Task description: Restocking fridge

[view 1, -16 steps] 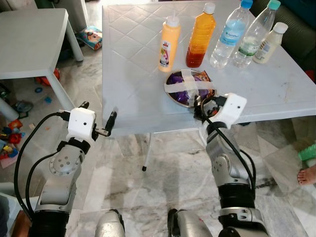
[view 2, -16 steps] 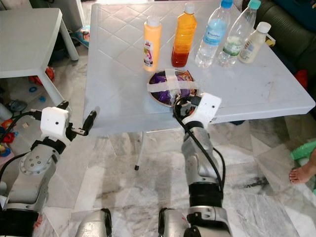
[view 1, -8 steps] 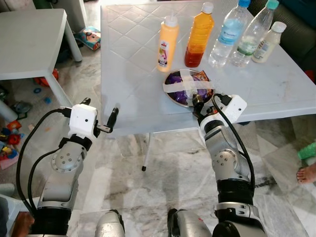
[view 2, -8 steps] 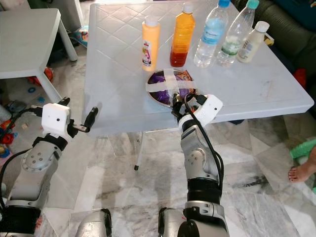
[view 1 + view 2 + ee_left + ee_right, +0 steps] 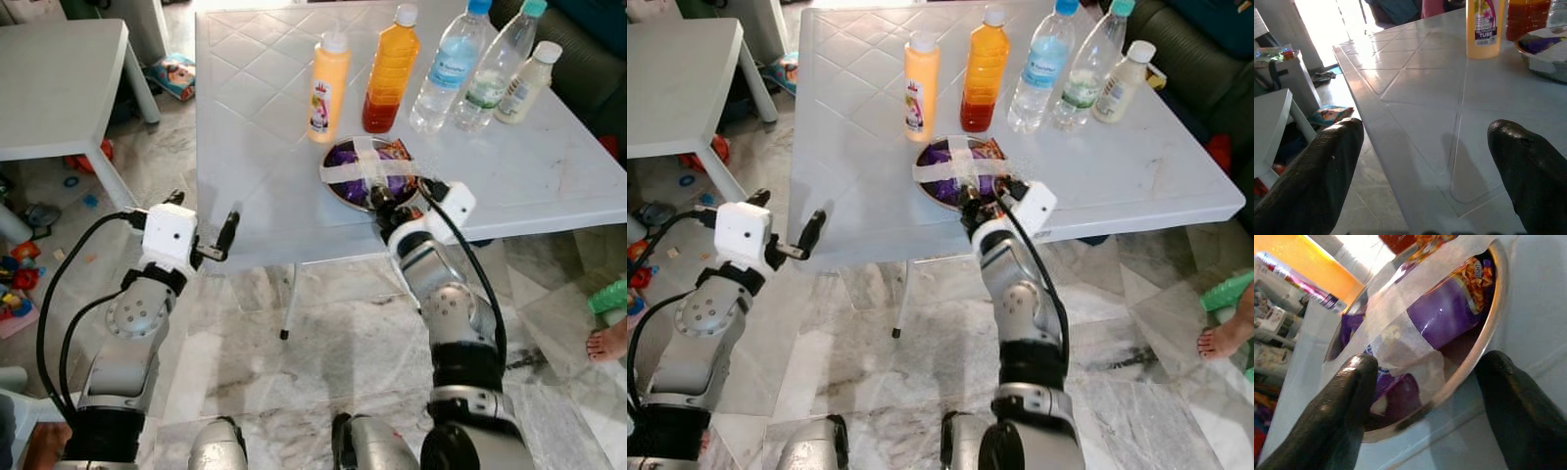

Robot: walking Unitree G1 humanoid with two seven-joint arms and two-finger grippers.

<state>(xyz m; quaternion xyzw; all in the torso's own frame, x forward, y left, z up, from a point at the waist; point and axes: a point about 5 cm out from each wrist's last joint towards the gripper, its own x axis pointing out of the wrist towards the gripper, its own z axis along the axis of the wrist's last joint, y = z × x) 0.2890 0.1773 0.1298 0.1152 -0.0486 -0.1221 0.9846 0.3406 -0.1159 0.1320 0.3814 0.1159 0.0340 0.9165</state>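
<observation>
Left gripper (image 5: 220, 240): I hold it at the near left edge of the white table (image 5: 265, 196), fingers spread apart and holding nothing. In my left wrist view one finger (image 5: 1312, 181) hangs over the floor beside the table, the other (image 5: 1533, 171) over the tabletop.

Yellow bottle (image 5: 328, 73): upright on the table, far ahead of my left fingers, just behind the bowl.

Metal bowl (image 5: 338, 188): it sits on the table near the front edge, with purple snack packets (image 5: 1449, 313) inside and strips of pale tape (image 5: 1415, 289) crossed over the top.

Right gripper (image 5: 384, 203): I have it at the bowl's near rim, fingers apart. In my right wrist view one finger (image 5: 1347, 401) lies over the bowl's inside, against the taped packets, and the other (image 5: 1513, 401) is outside the rim over the tabletop, so the rim (image 5: 1469, 367) lies between them. I cannot tell whether they touch it.

Orange bottle (image 5: 384, 69): upright behind the bowl.

Two clear water bottles (image 5: 446, 64): upright to the right of the orange bottle.

Small white bottle (image 5: 524, 83): rightmost in the row.

Person's foot (image 5: 607, 343): on the marble floor at far right.
</observation>
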